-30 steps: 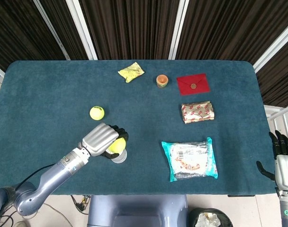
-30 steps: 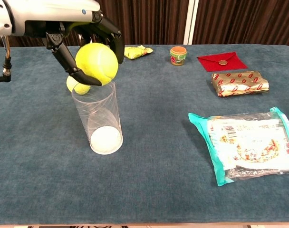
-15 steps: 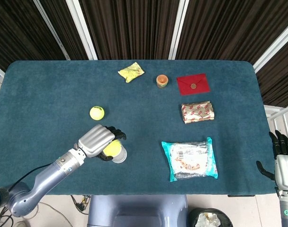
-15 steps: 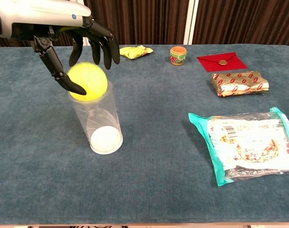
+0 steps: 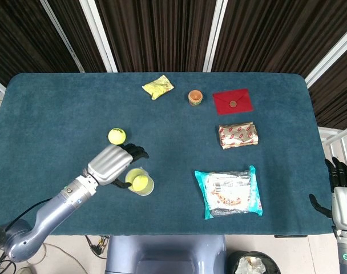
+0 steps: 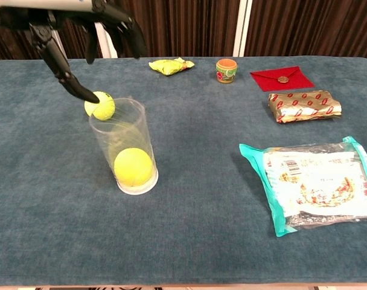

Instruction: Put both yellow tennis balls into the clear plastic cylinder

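Observation:
The clear plastic cylinder (image 6: 127, 148) (image 5: 140, 181) stands upright on the blue table (image 6: 189, 229), left of centre. One yellow tennis ball (image 6: 134, 167) (image 5: 141, 182) lies at its bottom. A second yellow tennis ball (image 6: 99, 105) (image 5: 117, 136) rests on the cloth just behind the cylinder. My left hand (image 6: 81, 30) (image 5: 112, 163) hovers above and left of the cylinder with its fingers spread and nothing in them. My right hand (image 5: 339, 182) shows only at the table's right edge in the head view, fingers apart and empty.
A teal snack packet (image 6: 313, 184) lies at the right front. Behind it are a gold-wrapped block (image 6: 304, 106), a red envelope (image 6: 283, 77) with a coin, a small orange-lidded jar (image 6: 226, 69) and a yellow crumpled packet (image 6: 170, 65).
My left hand let go of the tennis ball, which dropped to the bottom of the cylinder. The hand then rose and drew back to the left.

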You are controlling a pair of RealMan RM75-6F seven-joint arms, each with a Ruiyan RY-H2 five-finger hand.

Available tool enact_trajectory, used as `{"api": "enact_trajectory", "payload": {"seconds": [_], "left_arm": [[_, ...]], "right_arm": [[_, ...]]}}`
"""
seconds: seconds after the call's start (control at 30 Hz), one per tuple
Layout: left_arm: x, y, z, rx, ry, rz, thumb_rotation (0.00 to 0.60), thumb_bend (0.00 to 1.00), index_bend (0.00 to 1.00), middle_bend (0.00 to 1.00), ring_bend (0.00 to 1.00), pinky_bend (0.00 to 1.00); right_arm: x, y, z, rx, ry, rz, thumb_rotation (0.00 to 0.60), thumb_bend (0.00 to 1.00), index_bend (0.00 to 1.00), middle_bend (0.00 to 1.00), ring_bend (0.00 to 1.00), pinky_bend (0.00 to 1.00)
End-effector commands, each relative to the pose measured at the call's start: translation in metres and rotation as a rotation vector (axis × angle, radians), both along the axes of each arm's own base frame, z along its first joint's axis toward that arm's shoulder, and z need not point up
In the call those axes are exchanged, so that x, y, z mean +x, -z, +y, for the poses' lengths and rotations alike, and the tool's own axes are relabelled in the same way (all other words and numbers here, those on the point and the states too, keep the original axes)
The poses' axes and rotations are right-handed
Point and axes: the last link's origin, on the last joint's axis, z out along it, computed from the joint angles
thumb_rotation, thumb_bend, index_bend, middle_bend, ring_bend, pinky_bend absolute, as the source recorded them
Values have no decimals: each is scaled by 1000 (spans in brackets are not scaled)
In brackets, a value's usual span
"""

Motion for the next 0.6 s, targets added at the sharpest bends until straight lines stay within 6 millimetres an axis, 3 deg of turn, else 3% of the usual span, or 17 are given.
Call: {"api": "enact_trajectory", "payload": {"seconds": [0.03, 0.3, 0.6], "left_arm": [[-10, -9, 7, 56, -28, 21, 600, 65, 249, 208, 205, 390], [-37, -22, 36, 189, -132, 66, 600, 65, 228, 138, 169, 361], [-73, -5, 73, 230, -280, 101, 600, 65, 216, 108, 130, 321]], "right_arm": [[0, 0, 0, 1, 0, 2, 600, 337, 0, 16, 24, 0], [3, 2, 2, 3, -7, 10, 600, 337, 0, 16, 24, 0], [2, 4, 1, 9, 5, 11, 600, 337, 0, 16, 24, 0]]}}
